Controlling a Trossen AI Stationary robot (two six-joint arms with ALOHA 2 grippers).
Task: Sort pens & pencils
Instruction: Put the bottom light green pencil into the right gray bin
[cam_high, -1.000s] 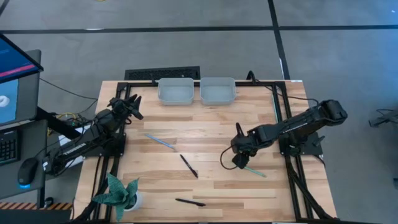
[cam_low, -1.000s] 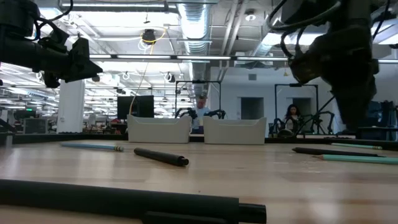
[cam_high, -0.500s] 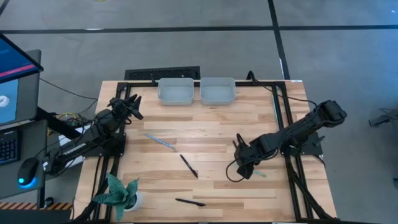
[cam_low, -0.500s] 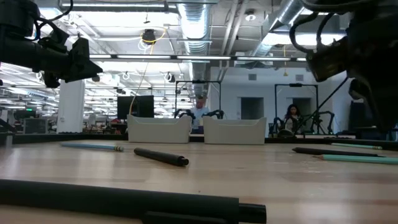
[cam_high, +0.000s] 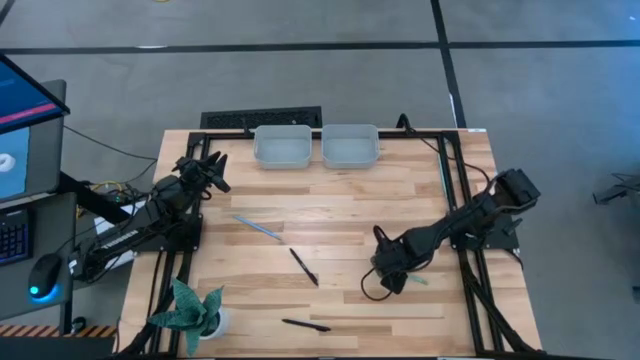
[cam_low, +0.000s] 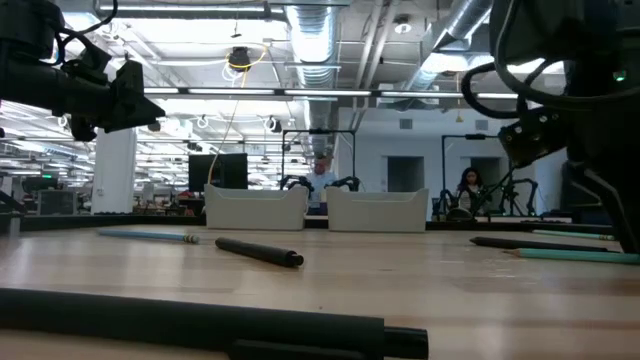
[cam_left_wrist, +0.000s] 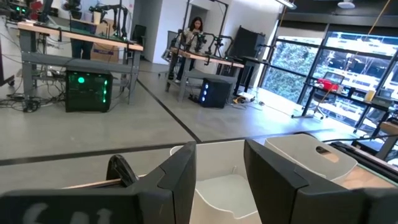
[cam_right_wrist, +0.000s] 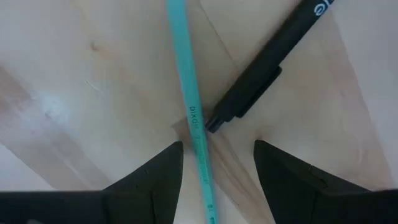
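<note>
My right gripper (cam_high: 390, 277) hangs low over the table's right part, pointing down, open. In the right wrist view its two fingers (cam_right_wrist: 152, 180) stand on either side of a teal stick (cam_right_wrist: 188, 106) lying flat on the wood. A black stick (cam_right_wrist: 267, 65) lies beside it, its end close to the teal one. A blue stick (cam_high: 258, 228), a black one (cam_high: 303, 266) and another black one (cam_high: 306, 325) lie flat toward the table's middle and near edge. My left gripper (cam_high: 207, 166) waits open above the left edge.
Two pale grey bins (cam_high: 282, 146) (cam_high: 350, 146) stand side by side at the far edge. A small potted plant (cam_high: 193, 310) sits at the near left corner. Bare wood lies between the bins and the sticks.
My right gripper has moved toward the table's near edge and come down over the teal stick on the right, the arm folding lower. The sticks have stayed where they were.
</note>
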